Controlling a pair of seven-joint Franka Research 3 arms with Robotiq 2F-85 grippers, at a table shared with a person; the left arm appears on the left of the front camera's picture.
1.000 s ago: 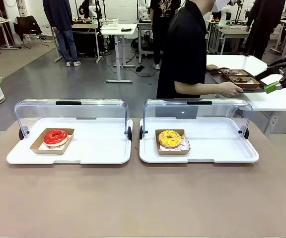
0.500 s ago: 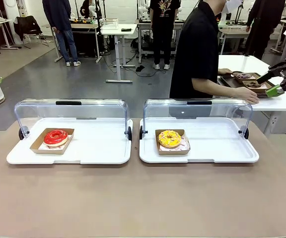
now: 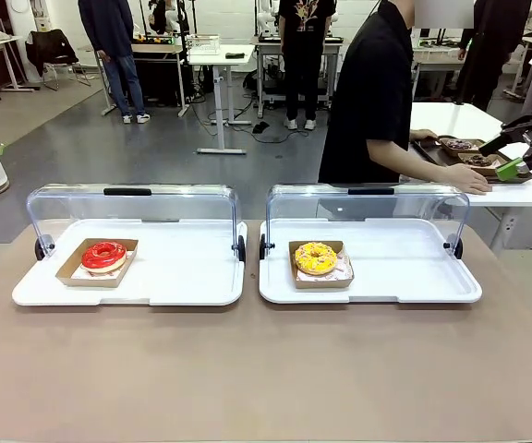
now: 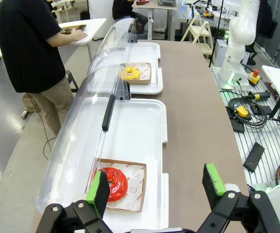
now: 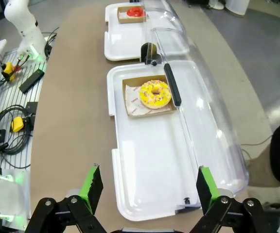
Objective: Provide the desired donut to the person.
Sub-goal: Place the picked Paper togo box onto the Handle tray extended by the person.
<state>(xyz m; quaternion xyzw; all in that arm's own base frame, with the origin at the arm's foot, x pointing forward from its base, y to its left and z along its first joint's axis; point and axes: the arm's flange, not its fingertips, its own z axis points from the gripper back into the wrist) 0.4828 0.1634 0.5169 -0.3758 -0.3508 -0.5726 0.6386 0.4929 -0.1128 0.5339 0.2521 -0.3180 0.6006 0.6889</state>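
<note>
A red-glazed donut (image 3: 104, 254) lies in a cardboard tray on the left white tray (image 3: 183, 277). A yellow sprinkled donut (image 3: 315, 257) lies the same way on the right white tray (image 3: 405, 272). The person (image 3: 372, 92) in a black shirt stands past the right tray, turned to a side table, one hand on a brown tray of dark donuts (image 3: 469, 157). My left gripper (image 4: 155, 187) hangs open high off the left end of the left tray. My right gripper (image 5: 148, 187) is open high off the right end of the right tray, short of the yellow donut (image 5: 154, 94), and shows at the right edge (image 3: 504, 155).
Both clear lids (image 3: 132, 205) (image 3: 368, 205) stand swung up along the trays' far sides. The brown table (image 3: 266, 369) runs bare in front of the trays. A white side table (image 3: 525, 189) stands at the right. Other people and desks are farther back.
The person has stepped right and moved the brown tray of dark donuts farther right along the side table. Neither arm has moved and both grippers stay open.
</note>
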